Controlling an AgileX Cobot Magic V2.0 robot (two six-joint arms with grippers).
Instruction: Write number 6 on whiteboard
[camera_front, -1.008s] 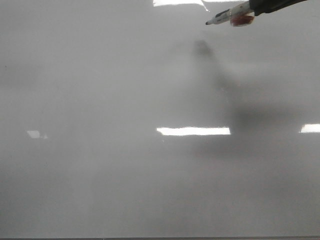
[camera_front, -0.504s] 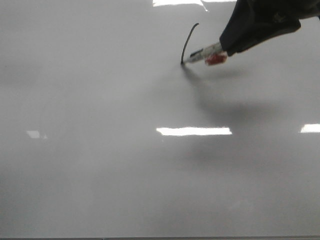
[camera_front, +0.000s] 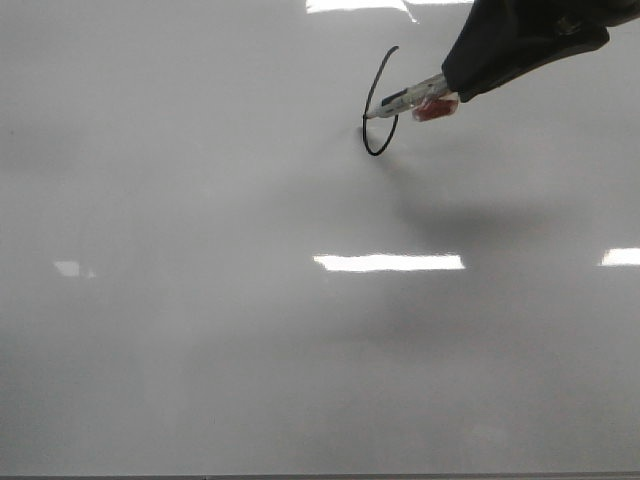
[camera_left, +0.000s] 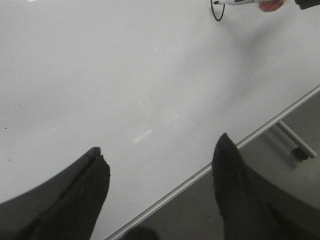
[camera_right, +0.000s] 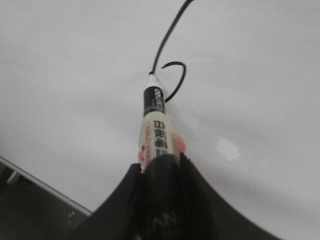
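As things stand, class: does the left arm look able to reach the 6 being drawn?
Probably yes: bare whiteboard lies between the open left end effector and the 6, but the right arm's marker sits on it.

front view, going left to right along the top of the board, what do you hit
bare whiteboard → number 6 stroke, loop nearly closed → marker with its tip at the stroke → right tool, dark, gripping the marker

glossy smooth whiteboard (camera_front: 200, 330), thin metal edge, plastic marker (camera_right: 156, 127)
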